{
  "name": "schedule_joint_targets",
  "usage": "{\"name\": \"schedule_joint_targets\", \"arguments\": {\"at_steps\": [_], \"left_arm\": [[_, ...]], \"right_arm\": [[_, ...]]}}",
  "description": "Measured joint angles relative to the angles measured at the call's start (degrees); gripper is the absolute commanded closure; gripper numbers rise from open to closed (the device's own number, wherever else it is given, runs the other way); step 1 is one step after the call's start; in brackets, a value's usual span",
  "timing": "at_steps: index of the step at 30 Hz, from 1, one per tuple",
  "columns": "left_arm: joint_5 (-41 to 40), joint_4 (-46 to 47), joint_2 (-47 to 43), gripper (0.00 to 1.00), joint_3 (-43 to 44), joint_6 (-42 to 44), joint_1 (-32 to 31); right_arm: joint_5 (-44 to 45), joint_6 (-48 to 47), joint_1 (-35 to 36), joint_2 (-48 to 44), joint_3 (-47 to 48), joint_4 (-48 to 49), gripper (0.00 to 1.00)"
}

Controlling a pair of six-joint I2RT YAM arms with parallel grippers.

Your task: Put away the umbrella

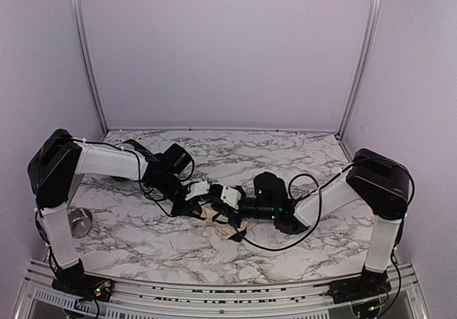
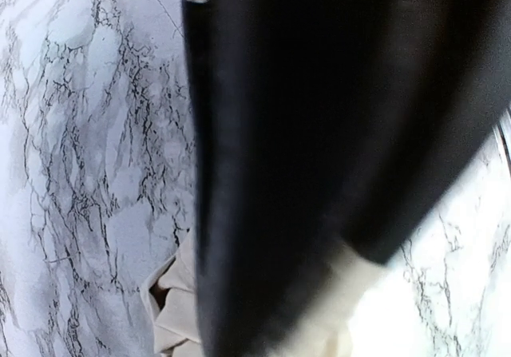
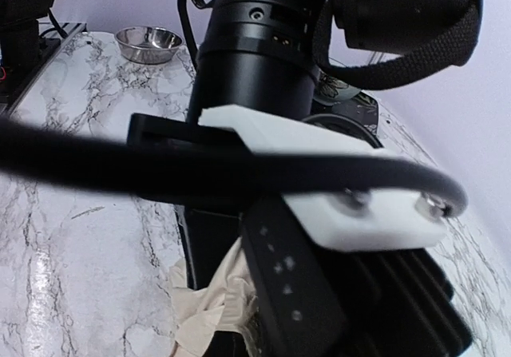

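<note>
The umbrella [image 1: 216, 218] lies as a crumpled heap of cream-beige fabric at the middle of the marble table; its shaft and knob are hidden. Both arms meet over it. My left gripper [image 1: 198, 193] comes in from the left and presses down on the fabric's left end, shut. My right gripper [image 1: 230, 196] comes in from the right, nearly shut above the fabric. In the left wrist view a blurred black mass fills the frame, with umbrella [image 2: 172, 309] folds beside it. In the right wrist view bunched umbrella [image 3: 211, 305] cloth shows under the left arm's white block [image 3: 343, 197].
A small steel bowl [image 1: 80, 221] stands near the left arm's base, also the steel bowl [image 3: 148, 43] far off in the right wrist view. Black cables [image 1: 275, 246] loop over the table by the right arm. Walls close the table [image 1: 300, 155] on three sides.
</note>
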Motion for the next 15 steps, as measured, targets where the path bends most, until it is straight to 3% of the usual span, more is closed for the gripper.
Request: {"name": "schedule_joint_targets", "arguments": {"at_steps": [15], "left_arm": [[-11.4, 12.0, -2.5, 1.00, -5.0, -1.3, -1.5]], "right_arm": [[0.9, 2.0, 2.8, -2.5, -6.3, 0.3, 0.84]]}}
